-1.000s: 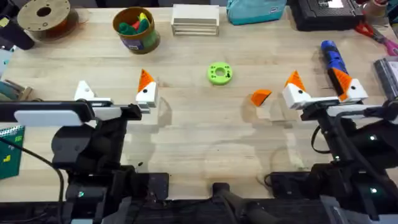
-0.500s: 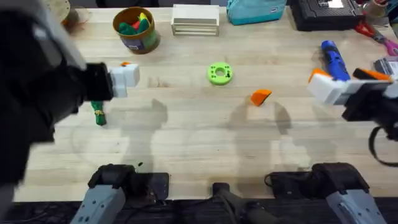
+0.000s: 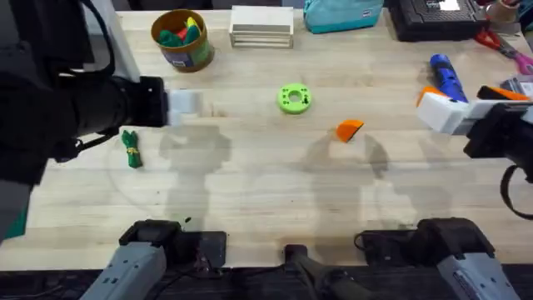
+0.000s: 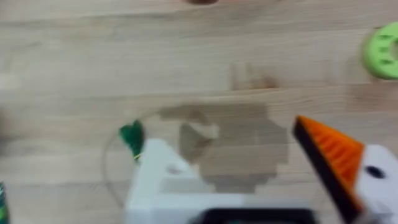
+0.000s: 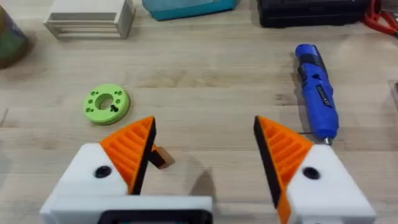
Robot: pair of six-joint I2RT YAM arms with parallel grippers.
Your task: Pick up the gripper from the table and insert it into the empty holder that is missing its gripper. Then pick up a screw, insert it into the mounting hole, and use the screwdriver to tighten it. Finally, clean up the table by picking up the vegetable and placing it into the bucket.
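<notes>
Presently, on the wooden table (image 3: 266,192): my right gripper (image 5: 205,140) stands wide, both orange ribbed pads (image 5: 127,149) fitted, nothing between them. My left gripper (image 4: 249,168) is likewise spread and empty; one finger carries an orange tip (image 4: 326,152), the other is the holder (image 4: 158,177), a bare white block. The gripper (image 3: 350,129), a loose orange wedge, lies near the table's middle, apart from both arms. The flat green ring (image 3: 293,98) sits just beyond it, with a small dark screw (image 5: 113,109) in its face. The screwdriver (image 3: 445,79), blue, lies at the far right, close by my right arm. The vegetable (image 3: 131,150), green, lies on the left side, just beside my left arm. The bucket (image 3: 181,37) stands at the far edge, toy pieces inside, beside a white slatted box (image 3: 261,27) and a teal pouch (image 3: 341,15).
</notes>
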